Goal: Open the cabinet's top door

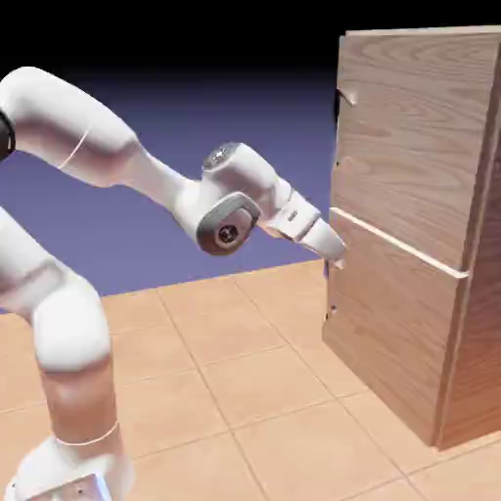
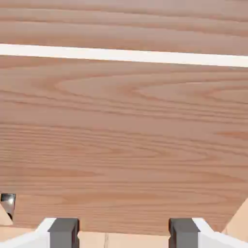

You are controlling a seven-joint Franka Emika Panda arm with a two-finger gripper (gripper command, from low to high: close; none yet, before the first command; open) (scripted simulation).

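Hand low, top door's handle above it
The step in hand looks to be reaching the handle (image 1: 340, 103); best to back off a little from the wood, rise past the pale gap (image 1: 396, 243), then line the fingers up astride the handle before closing; going in at this height risks pushing on the lower door (image 1: 387, 318); the hand (image 2: 124, 233) is spread wide, with nothing between its fingers; the top door (image 1: 416, 147) appears shut, above the hand in the exterior view, its handle up along the door's left edge there; whether the hand touches the cabinet (image 1: 479, 284) I cannot tell.
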